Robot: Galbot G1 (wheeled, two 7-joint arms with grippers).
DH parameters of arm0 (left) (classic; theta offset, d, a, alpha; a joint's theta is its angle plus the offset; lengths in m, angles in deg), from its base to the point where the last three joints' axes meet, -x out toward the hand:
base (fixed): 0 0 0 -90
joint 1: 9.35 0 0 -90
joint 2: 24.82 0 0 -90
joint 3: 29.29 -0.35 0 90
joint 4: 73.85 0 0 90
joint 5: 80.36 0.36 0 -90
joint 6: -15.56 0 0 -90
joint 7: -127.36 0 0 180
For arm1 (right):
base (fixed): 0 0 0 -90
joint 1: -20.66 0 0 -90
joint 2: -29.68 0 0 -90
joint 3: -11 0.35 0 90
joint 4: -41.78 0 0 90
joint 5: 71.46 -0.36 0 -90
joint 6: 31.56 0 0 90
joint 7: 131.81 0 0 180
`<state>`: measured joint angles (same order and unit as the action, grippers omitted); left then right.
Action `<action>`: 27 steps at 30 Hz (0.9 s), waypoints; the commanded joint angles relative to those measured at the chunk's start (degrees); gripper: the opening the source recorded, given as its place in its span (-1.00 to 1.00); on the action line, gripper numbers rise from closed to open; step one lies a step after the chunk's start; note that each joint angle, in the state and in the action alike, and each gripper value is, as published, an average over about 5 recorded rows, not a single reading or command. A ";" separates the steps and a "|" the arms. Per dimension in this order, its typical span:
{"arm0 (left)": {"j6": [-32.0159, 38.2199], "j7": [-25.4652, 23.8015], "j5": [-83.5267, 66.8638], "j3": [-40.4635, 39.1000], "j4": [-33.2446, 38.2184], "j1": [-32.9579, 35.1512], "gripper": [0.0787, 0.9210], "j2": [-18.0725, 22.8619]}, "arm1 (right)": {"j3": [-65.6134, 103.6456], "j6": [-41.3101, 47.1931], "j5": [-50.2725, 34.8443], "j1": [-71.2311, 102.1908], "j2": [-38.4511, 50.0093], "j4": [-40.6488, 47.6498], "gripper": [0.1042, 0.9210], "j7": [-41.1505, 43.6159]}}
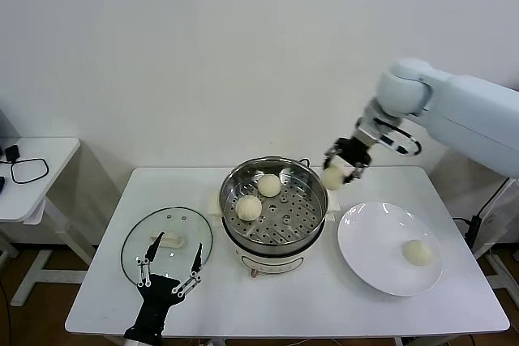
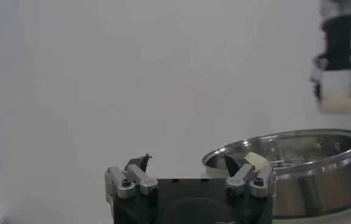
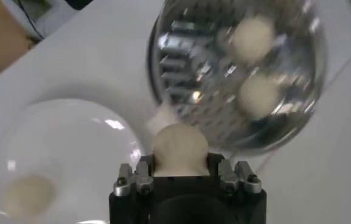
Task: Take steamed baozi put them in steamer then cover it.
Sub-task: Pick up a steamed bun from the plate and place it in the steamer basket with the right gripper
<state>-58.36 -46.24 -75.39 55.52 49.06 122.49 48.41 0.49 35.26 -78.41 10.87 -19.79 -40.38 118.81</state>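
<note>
The right gripper (image 1: pixel 341 169) is closed on one steamed baozi (image 1: pixel 333 177), a smooth, cream-white dough ball pinched between the dark fingers (image 3: pixel 141 172). In the right wrist view this bun (image 3: pixel 180 148) bulges out rounded and matte between the two fingertips. It hangs in the air, not touching anything.

Just below and beside those fingers, toward the robot's left, is the rim of the steamer (image 1: pixel 307 174), a round, shiny steel pot on a white base. Its perforated tray shows rows of small holes. Two more baozi lie on the tray at the side far from the gripper: one (image 1: pixel 269 185) toward the back, one (image 1: pixel 249 207) nearer the front, close together. Both are pale, domed and unmarked.

On the other side of the fingers, lower and nearer the robot, a flat white plate (image 1: pixel 365 253) rests on the white table (image 1: pixel 268 305). A single baozi (image 1: pixel 418 252) sits on it.

The left gripper (image 1: pixel 169 266) hangs well apart from all of this, its fingers spread wide and holding nothing. Directly under and beyond those fingers lies the cover (image 1: pixel 139 241), a clear glass lid with a metal rim and a white oblong handle (image 1: pixel 169 241), flat on the table beside the steamer.
</note>
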 commanded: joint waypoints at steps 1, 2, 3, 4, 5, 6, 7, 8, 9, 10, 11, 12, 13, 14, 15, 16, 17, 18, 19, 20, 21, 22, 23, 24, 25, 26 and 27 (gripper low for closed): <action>0.09 0.03 -0.07 -0.03 -0.11 0.02 0.77 -0.14 | -1.70 -10.76 4.66 -3.05 -9.12 -5.84 0.19 -1.97; 0.10 0.03 -0.09 -0.01 -0.11 0.02 0.77 -0.18 | -1.72 -12.00 6.16 -2.15 -9.26 -6.44 0.19 -2.32; 0.11 0.04 -0.13 0.01 -0.11 0.01 0.77 -0.22 | -1.79 -13.25 7.82 -1.09 -9.33 -7.12 0.18 -2.74; 0.13 0.05 -0.16 0.04 -0.11 -0.01 0.77 -0.24 | -1.89 -14.27 9.26 -0.15 -9.33 -7.70 0.18 -3.11; 0.14 0.05 -0.18 0.06 -0.11 -0.03 0.77 -0.25 | -2.03 -15.39 10.59 0.89 -9.30 -8.21 0.18 -3.51; 0.16 0.06 -0.20 0.08 -0.11 -0.05 0.77 -0.25 | -2.16 -16.44 11.96 1.84 -9.26 -8.63 0.18 -3.86; 0.17 0.07 -0.22 0.08 -0.11 -0.07 0.77 -0.25 | -2.24 -17.37 13.36 2.80 -9.23 -8.87 0.18 -4.14; 0.19 0.07 -0.23 0.07 -0.10 -0.09 0.77 -0.24 | -2.23 -18.33 14.67 3.67 -9.23 -8.88 0.18 -4.39; 0.20 0.08 -0.24 0.06 -0.08 -0.10 0.77 -0.22 | -2.14 -19.37 15.91 4.56 -9.27 -8.78 0.18 -4.58; 0.21 0.08 -0.25 0.04 -0.05 -0.10 0.77 -0.19 | -1.97 -20.19 17.19 5.45 -9.32 -8.61 0.18 -4.76; 0.22 0.09 -0.26 0.02 -0.01 -0.09 0.77 -0.17 | -1.80 -20.85 18.24 6.23 -9.37 -8.43 0.18 -4.93; 0.23 0.09 -0.26 0.02 0.02 -0.07 0.77 -0.14 | -1.65 -21.45 19.10 6.94 -9.42 -8.27 0.18 -5.10; 0.26 0.10 -0.26 0.02 0.03 -0.05 0.77 -0.12 | -1.51 -21.83 19.91 7.62 -9.47 -8.16 0.18 -5.25; 0.30 0.11 -0.27 0.02 0.03 -0.02 0.77 -0.10 | -1.39 -22.10 20.75 8.18 -9.52 -8.08 0.18 -5.38; 0.40 0.12 -0.27 0.05 -0.01 0.03 0.77 -0.10 | -1.23 -22.40 21.46 8.69 -9.57 -8.01 0.18 -5.48; 0.50 0.13 -0.26 0.08 -0.06 0.09 0.77 -0.09 | -1.02 -22.68 22.25 9.28 -9.63 -7.92 0.18 -5.57; 0.60 0.15 -0.26 0.10 -0.10 0.14 0.77 -0.10 | -0.79 -22.92 23.00 9.80 -9.68 -7.83 0.18 -5.64; 0.70 0.16 -0.26 0.13 -0.14 0.19 0.77 -0.10 | -0.62 -23.13 23.51 10.25 -9.72 -7.72 0.18 -5.67; 0.78 0.18 -0.26 0.17 -0.16 0.23 0.77 -0.10 | -0.51 -23.28 23.93 10.73 -9.76 -7.58 0.19 -5.72; 0.80 0.19 -0.26 0.19 -0.15 0.26 0.77 -0.10 | -0.45 -23.35 24.24 11.09 -9.79 -7.45 0.19 -5.77; 0.82 0.21 -0.26 0.21 -0.14 0.27 0.77 -0.09 | -0.44 -23.37 24.48 11.41 -9.84 -7.30 0.19 -5.79; 0.84 0.22 -0.26 0.23 -0.12 0.28 0.77 -0.06 | -0.44 -23.37 24.74 11.76 -9.90 -7.11 0.20 -5.81; 0.84 0.22 -0.26 0.24 -0.10 0.28 0.77 -0.04 | -0.41 -23.38 25.02 12.11 -9.96 -6.90 0.20 -5.84; 0.84 0.23 -0.26 0.24 -0.08 0.28 0.77 0.00 | -0.36 -23.39 25.27 12.42 -10.02 -6.69 0.20 -5.83; 0.85 0.24 -0.27 0.24 -0.08 0.28 0.77 0.03 | -0.31 -23.40 25.54 12.77 -10.09 -6.44 0.20 -5.83; 0.87 0.24 -0.27 0.24 -0.09 0.27 0.77 0.05 | -0.29 -23.38 25.78 13.04 -10.15 -6.21 0.20 -5.87; 0.89 0.24 -0.27 0.25 -0.12 0.26 0.77 0.07 | -0.26 -23.36 25.95 13.26 -10.21 -5.98 0.20 -5.91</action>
<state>-57.59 -46.00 -75.64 55.77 48.96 122.72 48.48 0.03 14.60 -56.63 21.22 -29.29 -46.16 113.42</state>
